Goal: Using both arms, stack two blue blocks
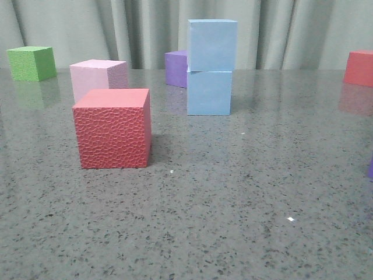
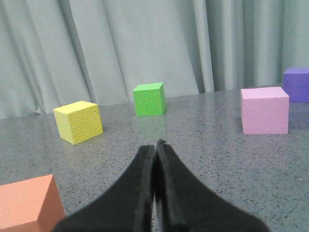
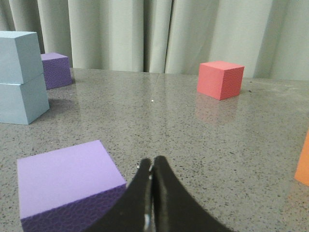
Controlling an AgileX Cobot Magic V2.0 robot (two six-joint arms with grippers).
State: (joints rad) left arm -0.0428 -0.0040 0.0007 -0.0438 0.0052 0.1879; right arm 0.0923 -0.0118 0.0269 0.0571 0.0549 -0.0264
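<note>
Already stacked: top blue block on bottom blue block, slightly off-square. Left gripper, right gripper clenched empty; keep clear, purple cube at stack's ten o'clock.

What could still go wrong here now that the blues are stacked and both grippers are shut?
1. The upper blue block sits slightly offset to the right on the lower blue block; a bump could tip it.
2. The purple cube lies right beside the shut right gripper; moving that arm sideways might shove it.
3. The orange cube sits close to the shut left gripper, so a careless retreat might knock it.
</note>
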